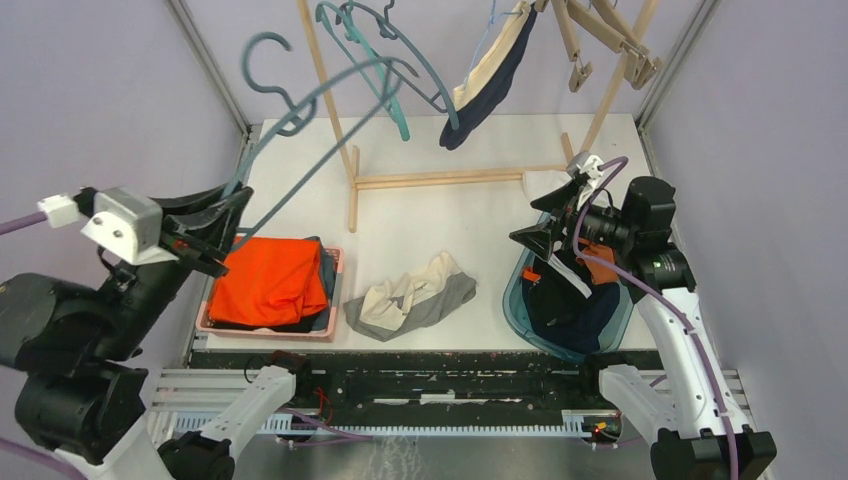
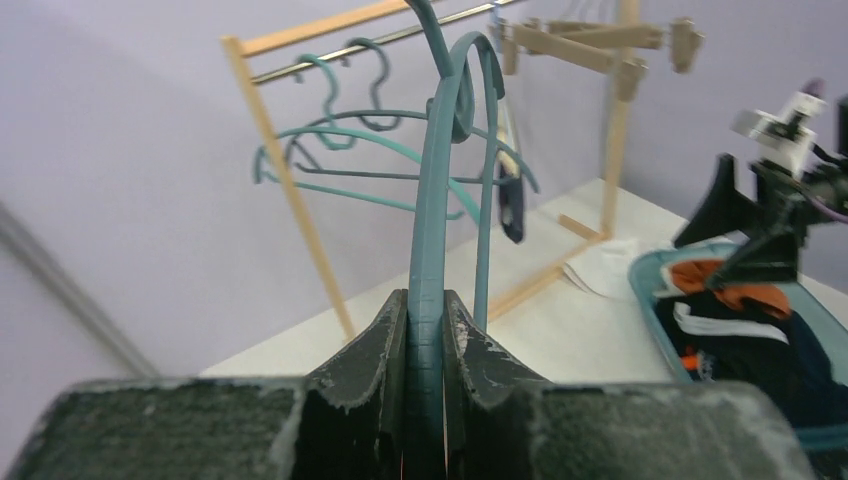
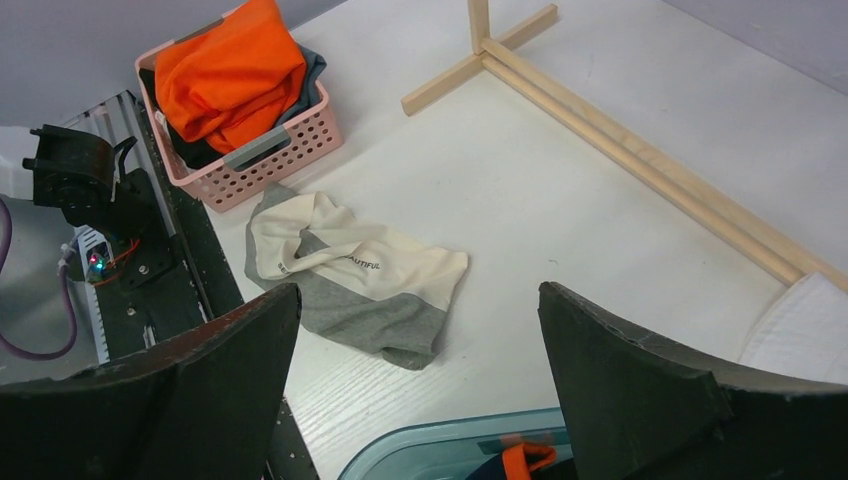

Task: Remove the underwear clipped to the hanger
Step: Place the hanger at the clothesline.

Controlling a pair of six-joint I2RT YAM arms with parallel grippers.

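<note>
Left hand pinching empty hanger at one end; right hand spread above bin. Risk: hanger pivots in thin grip, hook snags rack beside hanging underwear.

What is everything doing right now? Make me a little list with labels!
left gripper: shut on the teal hanger, held up off the table
right gripper: open, above the blue tub
in the tub: dark and orange underwear
on the table: cream and grey underwear, between the pink basket and the tub
on the rack: navy and cream underwear, hanging
</note>
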